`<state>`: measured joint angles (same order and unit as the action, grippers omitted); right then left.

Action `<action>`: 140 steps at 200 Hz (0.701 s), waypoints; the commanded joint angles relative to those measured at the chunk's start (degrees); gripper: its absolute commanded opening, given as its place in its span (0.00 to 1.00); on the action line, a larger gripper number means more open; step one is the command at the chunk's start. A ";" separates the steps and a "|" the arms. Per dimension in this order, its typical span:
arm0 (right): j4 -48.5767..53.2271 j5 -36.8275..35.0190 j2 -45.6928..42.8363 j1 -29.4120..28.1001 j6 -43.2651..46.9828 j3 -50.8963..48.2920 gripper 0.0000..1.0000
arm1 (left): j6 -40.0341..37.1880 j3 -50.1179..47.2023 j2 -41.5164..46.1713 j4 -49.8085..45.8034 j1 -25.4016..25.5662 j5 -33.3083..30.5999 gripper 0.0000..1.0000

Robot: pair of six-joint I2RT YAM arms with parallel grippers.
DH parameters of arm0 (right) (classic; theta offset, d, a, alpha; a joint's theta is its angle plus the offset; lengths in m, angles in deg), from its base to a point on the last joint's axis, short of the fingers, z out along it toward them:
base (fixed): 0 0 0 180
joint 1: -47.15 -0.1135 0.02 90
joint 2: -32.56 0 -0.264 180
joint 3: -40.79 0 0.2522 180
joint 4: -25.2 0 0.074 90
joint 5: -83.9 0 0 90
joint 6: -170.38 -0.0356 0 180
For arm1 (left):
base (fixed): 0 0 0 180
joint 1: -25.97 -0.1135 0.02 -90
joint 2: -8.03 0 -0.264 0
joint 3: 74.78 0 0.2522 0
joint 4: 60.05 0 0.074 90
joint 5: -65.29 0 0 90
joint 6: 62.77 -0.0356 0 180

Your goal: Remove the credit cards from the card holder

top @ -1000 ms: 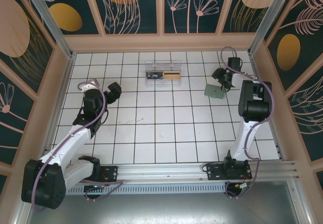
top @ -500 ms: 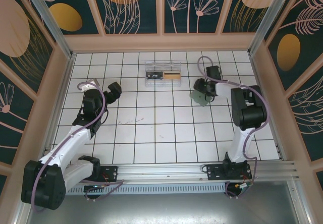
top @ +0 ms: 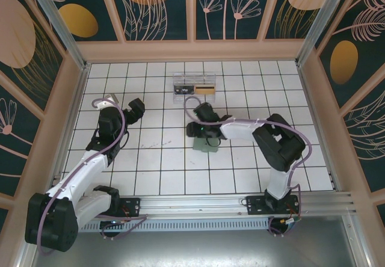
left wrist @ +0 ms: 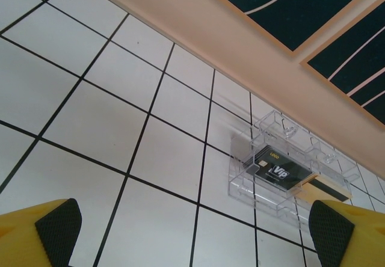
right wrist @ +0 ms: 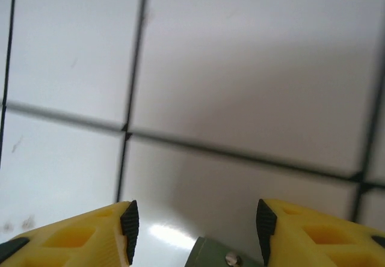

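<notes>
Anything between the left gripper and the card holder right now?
Nothing visible. Bare tiles lie between the left gripper and the card holder; the right gripper is on the holder itself, and the clear box sits farther back.

Grey-green card holder, a black card, a tan card — white tiles gridded black.

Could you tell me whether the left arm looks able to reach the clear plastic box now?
Probably yes: bare white tiles lie between the open left gripper and the clear rectangular plastic box.
</notes>
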<state>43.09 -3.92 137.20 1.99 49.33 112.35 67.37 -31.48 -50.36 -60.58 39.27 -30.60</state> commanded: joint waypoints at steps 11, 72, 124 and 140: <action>6.44 -4.03 -6.96 -2.80 -3.75 -2.99 0.61 | -0.58 -0.23 0.69 0.49 0.44 2.27 0.98; 2.68 -1.73 -18.84 -14.06 -14.17 -16.04 0.89 | -0.61 0.08 0.30 0.70 0.50 3.19 0.99; 1.17 -2.52 -20.41 -15.16 -17.00 -19.49 0.93 | -0.89 0.45 -0.14 -0.02 0.52 3.05 0.99; 2.13 -2.70 -22.72 -16.25 -15.70 -18.55 0.93 | -0.98 0.52 -0.13 -0.36 0.56 2.90 0.99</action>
<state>42.41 -6.48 117.01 -12.96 34.67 94.71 67.35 -31.48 -50.41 -60.58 39.49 -28.13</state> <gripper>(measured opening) 0.927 0.986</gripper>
